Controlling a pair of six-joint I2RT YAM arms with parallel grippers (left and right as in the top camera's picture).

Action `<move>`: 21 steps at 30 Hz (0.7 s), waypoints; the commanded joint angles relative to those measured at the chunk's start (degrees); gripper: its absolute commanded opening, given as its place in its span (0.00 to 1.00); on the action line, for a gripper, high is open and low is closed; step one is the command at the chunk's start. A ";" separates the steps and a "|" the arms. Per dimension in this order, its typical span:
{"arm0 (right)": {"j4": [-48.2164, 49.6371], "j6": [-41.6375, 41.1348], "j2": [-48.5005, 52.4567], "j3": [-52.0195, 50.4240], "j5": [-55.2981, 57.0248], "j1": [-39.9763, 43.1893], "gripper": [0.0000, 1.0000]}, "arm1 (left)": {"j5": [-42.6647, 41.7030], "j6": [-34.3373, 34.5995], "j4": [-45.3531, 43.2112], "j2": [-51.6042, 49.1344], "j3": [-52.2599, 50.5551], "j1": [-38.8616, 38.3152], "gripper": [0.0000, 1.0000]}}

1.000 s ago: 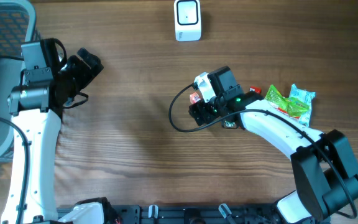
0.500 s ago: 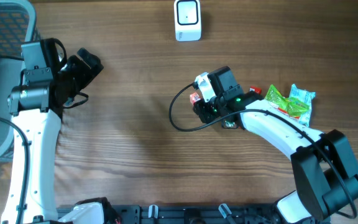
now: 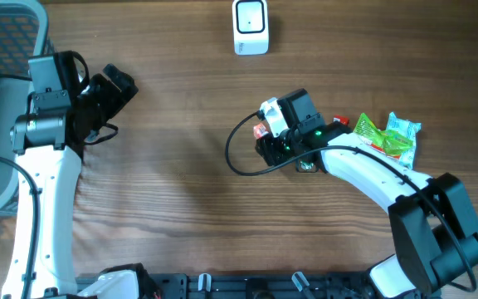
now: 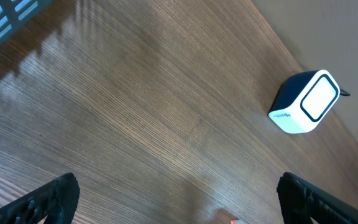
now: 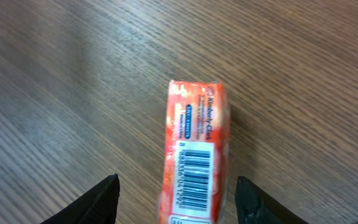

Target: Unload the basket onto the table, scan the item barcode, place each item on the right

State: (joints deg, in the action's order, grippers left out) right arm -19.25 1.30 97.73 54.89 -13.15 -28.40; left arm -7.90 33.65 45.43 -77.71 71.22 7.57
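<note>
Our right tool (image 5: 178,200) stands spread, one finger on each side of the orange packet (image 5: 194,149), which lies barcode-up on the desk (image 5: 73,74) between them. We should centre and close on its long sides, leaving the barcode uncovered for the scanner (image 3: 250,25), well apart. Our left tool (image 4: 185,199) hangs spread and empty.

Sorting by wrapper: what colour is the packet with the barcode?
Orange-red packet with a white barcode label, clearest in the right wrist view.
</note>
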 commanded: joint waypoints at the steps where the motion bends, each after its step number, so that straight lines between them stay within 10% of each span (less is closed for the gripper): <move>1: -0.98 -0.96 -0.68 1.14 -2.78 -0.07 0.60 | 0.50 -0.44 -0.11 0.57 0.04 0.11 1.00; 14: -1.88 2.03 -6.21 1.46 -10.95 -3.41 0.55 | 0.50 -0.44 -0.11 0.57 0.04 0.11 1.00; 21: 3.56 -20.35 -5.92 1.44 -0.37 -3.30 0.54 | 0.52 -0.44 -0.11 0.57 0.04 0.11 1.00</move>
State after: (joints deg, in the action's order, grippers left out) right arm -17.12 -8.23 92.27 55.35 -17.43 -31.83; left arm -7.92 33.65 45.43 -77.71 71.22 7.57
